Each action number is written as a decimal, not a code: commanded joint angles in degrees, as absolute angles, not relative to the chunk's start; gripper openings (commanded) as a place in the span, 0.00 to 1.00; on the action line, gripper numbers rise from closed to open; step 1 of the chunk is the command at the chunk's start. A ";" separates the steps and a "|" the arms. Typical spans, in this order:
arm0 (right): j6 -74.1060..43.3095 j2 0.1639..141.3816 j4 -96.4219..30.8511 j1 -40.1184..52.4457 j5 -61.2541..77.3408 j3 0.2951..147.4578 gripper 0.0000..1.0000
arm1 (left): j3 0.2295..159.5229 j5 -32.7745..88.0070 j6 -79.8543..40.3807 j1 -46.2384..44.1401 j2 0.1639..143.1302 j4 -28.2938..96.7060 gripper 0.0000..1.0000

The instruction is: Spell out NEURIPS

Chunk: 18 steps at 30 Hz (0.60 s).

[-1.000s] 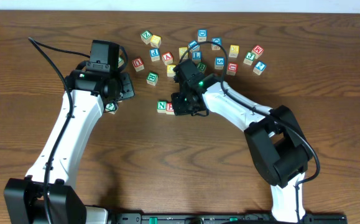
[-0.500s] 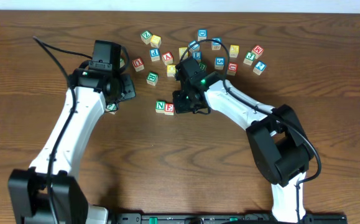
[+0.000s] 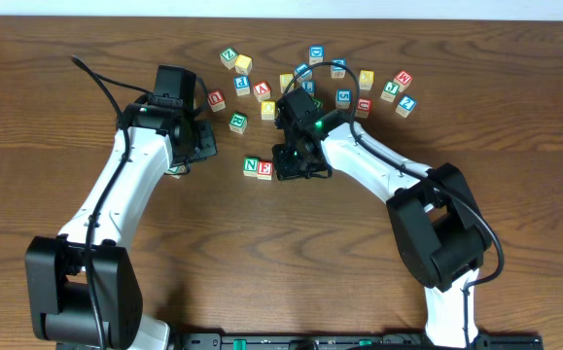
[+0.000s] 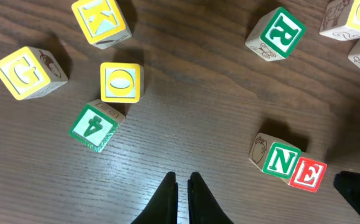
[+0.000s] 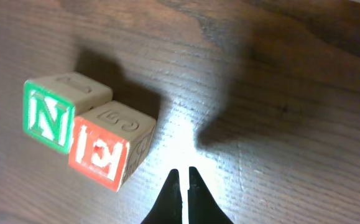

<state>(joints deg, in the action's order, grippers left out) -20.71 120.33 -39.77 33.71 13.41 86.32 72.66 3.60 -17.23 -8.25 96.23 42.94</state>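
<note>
Wood table [image 5: 273, 124], N cube [image 5: 46, 118] touching E cube [image 5: 102, 155], right fingers [image 5: 171, 200] closed just beside

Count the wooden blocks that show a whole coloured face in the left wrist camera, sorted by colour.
Yellow: 3 (K block, G block, O block)
Green: 3 (4 block, R block, N block)
Red: 1 (E block)
Total: 7, leaving out the cut-off blocks at the top right edge.
</note>
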 commanded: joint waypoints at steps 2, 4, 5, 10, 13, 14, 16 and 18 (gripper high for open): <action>-17.04 114.54 -40.73 34.46 13.91 88.18 0.01 | 73.93 3.77 -13.89 -8.03 94.15 42.76 0.08; -17.06 114.59 -40.95 35.99 13.91 88.14 0.01 | 74.06 3.77 -13.78 -7.31 92.88 42.61 0.08; -17.06 115.13 -40.97 36.75 13.91 88.07 0.01 | 74.06 3.77 -13.78 -6.81 92.55 42.61 0.08; -17.17 115.85 -40.95 40.73 12.19 87.96 0.01 | 74.06 3.77 -13.78 -2.76 92.25 42.74 0.08; -18.33 116.25 -40.95 43.33 7.81 87.94 0.01 | 74.06 3.79 -13.78 -0.01 92.25 42.74 0.08; -18.50 116.55 -40.95 43.97 6.83 87.96 0.01 | 74.06 3.79 -13.78 0.80 92.25 42.74 0.08; -18.65 117.08 -40.93 44.93 5.50 87.96 0.01 | 74.06 3.79 -13.78 2.28 92.25 42.74 0.08; -18.90 117.40 -41.01 45.34 4.67 87.94 0.01 | 74.06 3.81 -13.78 3.16 92.25 42.78 0.08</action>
